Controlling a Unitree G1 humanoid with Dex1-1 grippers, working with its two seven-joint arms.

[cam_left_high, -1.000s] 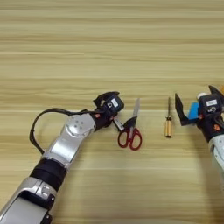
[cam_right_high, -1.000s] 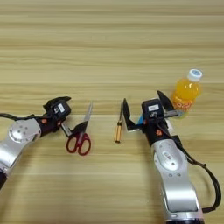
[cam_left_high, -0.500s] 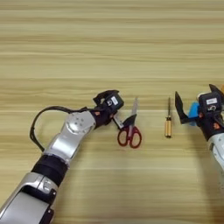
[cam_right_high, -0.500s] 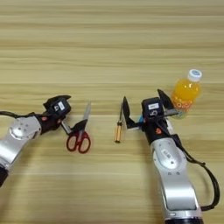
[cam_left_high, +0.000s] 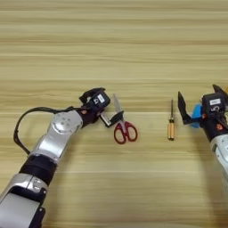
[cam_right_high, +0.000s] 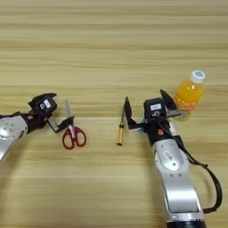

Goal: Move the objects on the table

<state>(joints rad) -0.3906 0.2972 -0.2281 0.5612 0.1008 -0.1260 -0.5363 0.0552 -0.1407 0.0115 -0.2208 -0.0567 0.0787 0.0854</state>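
We see the left gripper (cam_left_high: 109,116) against the scissors (cam_left_high: 122,127) on the table (cam_left_high: 114,44), jaws parted around the pivot, nothing clasped. The right gripper (cam_right_high: 149,113) gapes between screwdriver (cam_right_high: 120,129) and juice bottle (cam_right_high: 189,95); a swing could topple the bottle.

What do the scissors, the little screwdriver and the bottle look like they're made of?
The scissors: glossy red handle loops, probably plastic, with pale grey blades that look like metal. The screwdriver: see-through amber handle, likely plastic, and a thin dark shaft, presumably steel. The bottle: clear-looking body, probably plastic, showing orange liquid, with a matt white cap.
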